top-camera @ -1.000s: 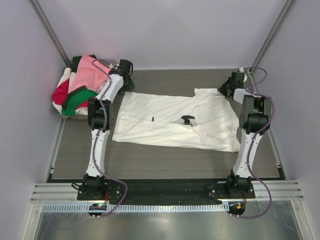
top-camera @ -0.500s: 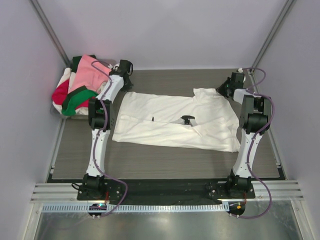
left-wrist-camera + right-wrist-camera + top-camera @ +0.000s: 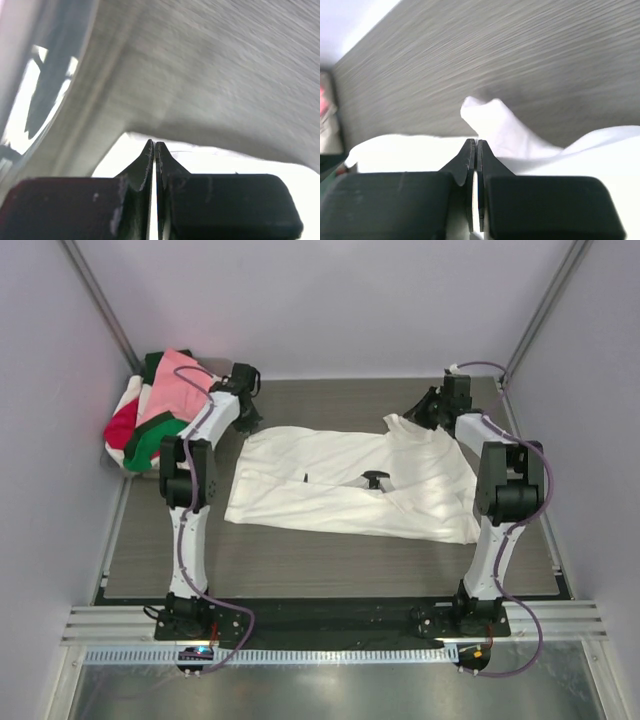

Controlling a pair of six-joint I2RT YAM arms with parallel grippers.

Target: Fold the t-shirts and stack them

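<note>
The step in hand is judged to be the taking up of the far edge of the plain white cotton t-shirt point(image 3: 330, 480) for a first fold. The left jaws and the right jaws are each pressed together, with only a hairline between them. White cloth is seen right at their tips in both wrist views, but whether any of it is pinched cannot be told. The shirt lies between the two pairs of jaws and on their near side, spread on the grey wood-grain bench point(image 3: 330, 400).

For the fold to be done well, both far corners should be gripped firmly, lifted level at one pace, and carried towards the near hem so that the edges meet squarely. A lopsided pull would likely skew it.

The cloth is mostly flat, though rumpled just beside the right jaws and creased across the middle, where a small black knob-like object point(image 3: 375, 478) rests. A heap of pink, red, green and white tees point(image 3: 160, 410) is seen just outward of the left jaws.
</note>
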